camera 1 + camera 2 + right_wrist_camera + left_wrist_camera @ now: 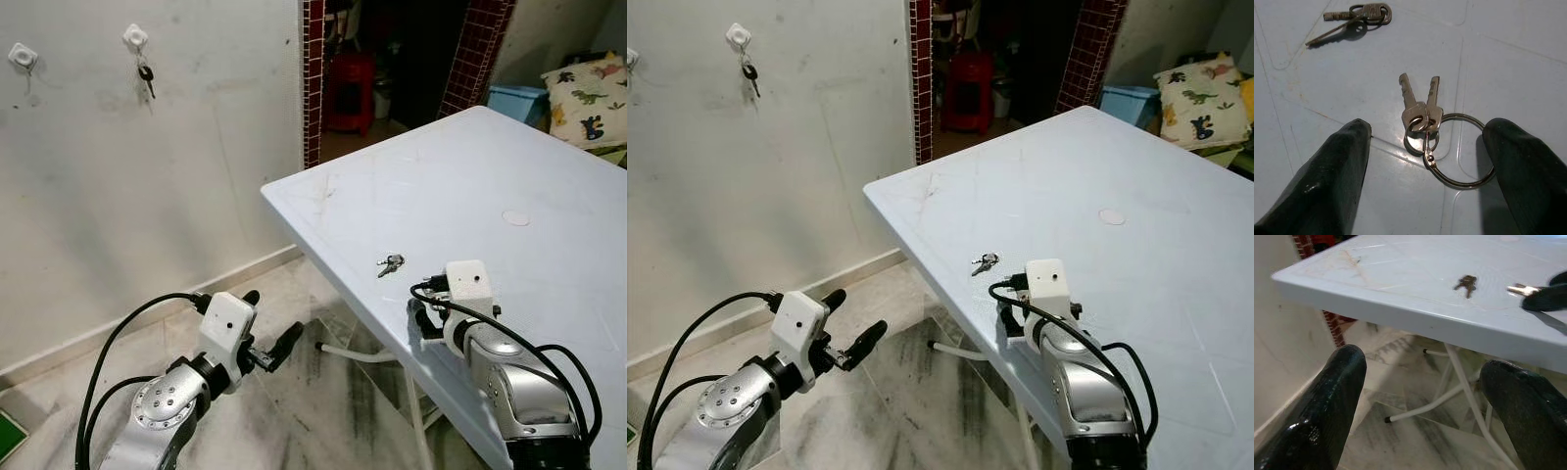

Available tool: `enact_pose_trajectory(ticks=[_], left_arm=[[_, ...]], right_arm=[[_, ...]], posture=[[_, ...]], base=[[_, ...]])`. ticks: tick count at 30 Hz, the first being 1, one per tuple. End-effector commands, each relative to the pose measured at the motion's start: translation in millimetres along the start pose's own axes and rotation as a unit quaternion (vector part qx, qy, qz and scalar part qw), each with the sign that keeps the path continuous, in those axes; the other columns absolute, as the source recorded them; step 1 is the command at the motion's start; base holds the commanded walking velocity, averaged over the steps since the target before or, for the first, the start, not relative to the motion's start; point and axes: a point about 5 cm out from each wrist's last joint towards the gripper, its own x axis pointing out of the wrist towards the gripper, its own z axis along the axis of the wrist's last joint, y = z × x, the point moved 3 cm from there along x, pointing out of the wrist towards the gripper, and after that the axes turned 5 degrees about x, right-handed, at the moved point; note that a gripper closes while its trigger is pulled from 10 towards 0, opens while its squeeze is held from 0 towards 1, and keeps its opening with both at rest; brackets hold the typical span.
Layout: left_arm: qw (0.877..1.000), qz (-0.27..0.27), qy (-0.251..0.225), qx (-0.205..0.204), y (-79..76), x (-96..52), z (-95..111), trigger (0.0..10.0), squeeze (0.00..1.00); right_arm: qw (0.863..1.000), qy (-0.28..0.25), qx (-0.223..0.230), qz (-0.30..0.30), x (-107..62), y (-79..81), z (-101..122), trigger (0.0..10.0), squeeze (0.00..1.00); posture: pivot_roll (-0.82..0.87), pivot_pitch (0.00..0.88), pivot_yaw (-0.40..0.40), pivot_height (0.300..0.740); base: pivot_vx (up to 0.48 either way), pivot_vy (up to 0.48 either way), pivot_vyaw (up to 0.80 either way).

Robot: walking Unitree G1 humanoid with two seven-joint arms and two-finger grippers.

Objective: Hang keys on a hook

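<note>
The right gripper rests low on the table, fingers spread wide either side of a key ring with two keys lying flat. Another key bunch lies just beyond. The left gripper hangs open beside the table edge, above the floor. A key hangs from a wall hook.

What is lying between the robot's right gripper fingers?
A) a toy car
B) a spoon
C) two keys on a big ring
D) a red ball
C: in the right wrist view, two keys on a big ring lie flat on the white table between the open fingers of the right gripper, not yet gripped.
</note>
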Motion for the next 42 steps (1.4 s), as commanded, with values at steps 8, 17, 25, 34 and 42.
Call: enact_pose_trajectory(ticks=[8, 17, 25, 34, 42], left_arm=[[0.998, -0.055, -0.001, 0.026, -10.3, 2.6, 3.1, 10.0, 0.0], [0.995, -0.097, -0.011, 0.023, -17.8, 4.4, 6.5, 10.0, 0.0], [0.994, -0.104, -0.01, 0.023, -18.8, 5.7, 5.5, 10.0, 0.0], [0.995, -0.101, -0.01, 0.024, -17.5, 6.1, 5.2, 10.0, 0.0], [0.995, -0.1, -0.01, 0.025, -17.2, 6.8, 5.4, 10.0, 0.0]], right_arm=[[1.0, 0.018, 0.016, -0.003, 2.1, -1.7, -10.0, 0.0, 0.0], [1.0, 0.016, 0.027, 0.004, 2.5, 1.5, -10.9, 0.0, 0.0], [0.999, 0.013, 0.036, 0.008, 2.5, 3.2, -11.6, 0.0, 0.0], [0.999, 0.005, 0.044, 0.011, 2.6, 5.4, -8.2, 0.0, 0.0], [0.999, -0.003, 0.048, 0.01, 3.1, 4.6, -4.6, 0.0, 0.0]], posture=[[0.01, 0.0, 0.002, 0.74], [0.0, 0.0, 0.007, 0.74], [0.0, 0.0, 0.01, 0.74], [0.01, 0.0, 0.009, 0.74], [0.01, 0.0, 0.008, 0.74]], base=[[0.0, 0.0, 0.0], [0.0, 0.0, 0.0], [0.0, 0.0, 0.0], [0.0, 0.0, 0.0], [0.0, 0.0, 0.0]])
